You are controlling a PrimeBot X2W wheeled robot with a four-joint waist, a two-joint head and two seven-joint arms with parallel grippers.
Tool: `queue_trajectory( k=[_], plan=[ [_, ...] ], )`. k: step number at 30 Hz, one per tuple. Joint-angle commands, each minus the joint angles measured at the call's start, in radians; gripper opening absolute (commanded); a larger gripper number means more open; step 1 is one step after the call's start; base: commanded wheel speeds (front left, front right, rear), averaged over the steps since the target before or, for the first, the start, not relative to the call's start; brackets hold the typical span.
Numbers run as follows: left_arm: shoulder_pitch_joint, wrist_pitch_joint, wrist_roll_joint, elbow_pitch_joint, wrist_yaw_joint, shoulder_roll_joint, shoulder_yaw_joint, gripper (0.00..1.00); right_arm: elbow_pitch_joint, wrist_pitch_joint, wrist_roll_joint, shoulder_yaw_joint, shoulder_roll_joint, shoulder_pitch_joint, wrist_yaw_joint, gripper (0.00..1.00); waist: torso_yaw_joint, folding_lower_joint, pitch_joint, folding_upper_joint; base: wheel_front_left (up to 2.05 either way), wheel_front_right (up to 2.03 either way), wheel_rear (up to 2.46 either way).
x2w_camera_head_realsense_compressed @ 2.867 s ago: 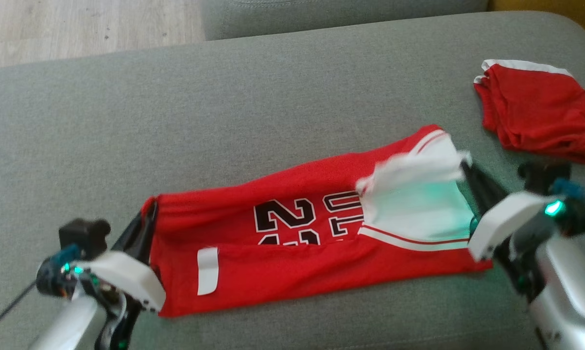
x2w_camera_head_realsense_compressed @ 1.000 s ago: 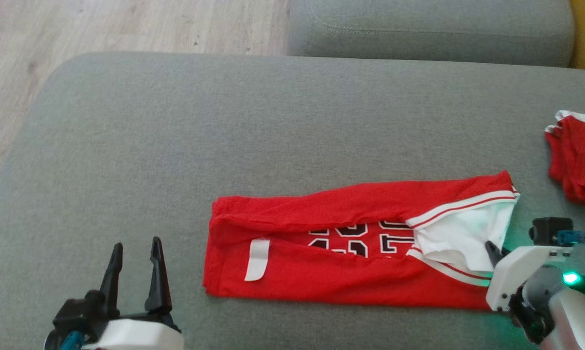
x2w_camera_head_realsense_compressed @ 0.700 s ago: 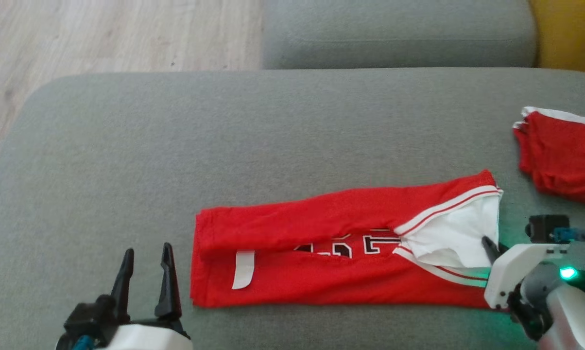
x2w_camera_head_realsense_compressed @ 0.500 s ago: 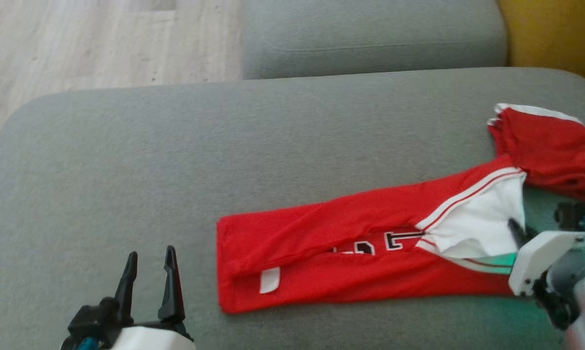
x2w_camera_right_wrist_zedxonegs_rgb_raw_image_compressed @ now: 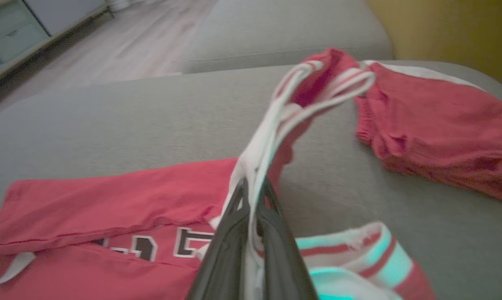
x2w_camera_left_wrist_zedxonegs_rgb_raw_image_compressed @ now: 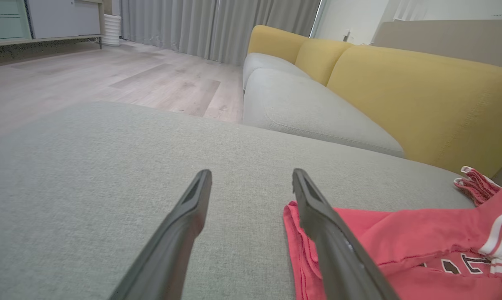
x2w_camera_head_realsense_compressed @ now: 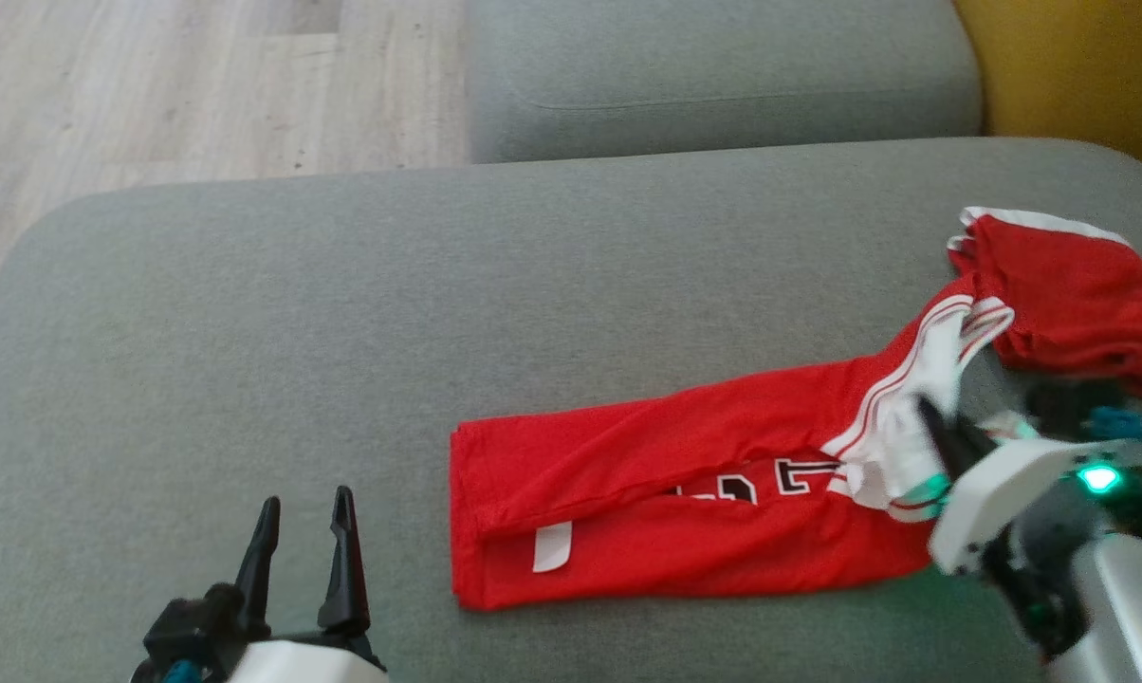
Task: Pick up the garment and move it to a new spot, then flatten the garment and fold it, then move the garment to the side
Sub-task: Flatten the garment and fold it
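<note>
Because the right tool [x2w_camera_head_realsense_compressed: 924, 410] pinches only the white-trimmed end of the red jersey [x2w_camera_head_realsense_compressed: 647, 531], I think the fold may come open: if the tool has caught only some of the layers, the others can slide away when this end is carried over. The raised end also hangs just beside the second red garment [x2w_camera_head_realsense_compressed: 1074, 285], so a swing to that side could catch it or drag it. The rest of the jersey lies flat on the grey cushion [x2w_camera_head_realsense_compressed: 343, 285], folded lengthwise. The right tool is closed tight on the cloth; the left tool [x2w_camera_head_realsense_compressed: 305, 501] stands wide apart, holding nothing, near the jersey's free end
</note>
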Motion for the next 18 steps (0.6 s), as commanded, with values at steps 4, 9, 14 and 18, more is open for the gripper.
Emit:
queue_trajectory(
  k=[4,9,14,18],
  plan=[
    [-0.042,-0.009,0.012,-0.023,-0.005,0.009,0.035,1.0,-0.148,0.031,0.03,0.083,0.029,0.008,0.007,0.0,0.04,0.0,-0.011,0.0,0.0,0.0,0.0],
    [-0.046,-0.009,0.011,-0.022,-0.008,0.011,0.036,1.0,-0.229,0.05,0.061,0.17,0.11,0.022,0.007,0.0,0.078,0.0,-0.016,0.0,0.0,0.0,0.0],
    [-0.056,-0.007,0.012,-0.023,-0.013,0.01,0.031,1.0,-0.188,0.041,0.079,0.272,0.179,-0.011,0.007,0.0,0.117,0.0,-0.013,0.0,0.0,0.0,0.0],
    [-0.066,-0.005,0.013,-0.022,-0.015,0.008,0.026,1.0,-0.102,0.018,0.118,0.36,0.207,-0.063,0.007,0.0,0.148,0.0,-0.006,0.0,0.0,0.0,0.0]
  ],
)
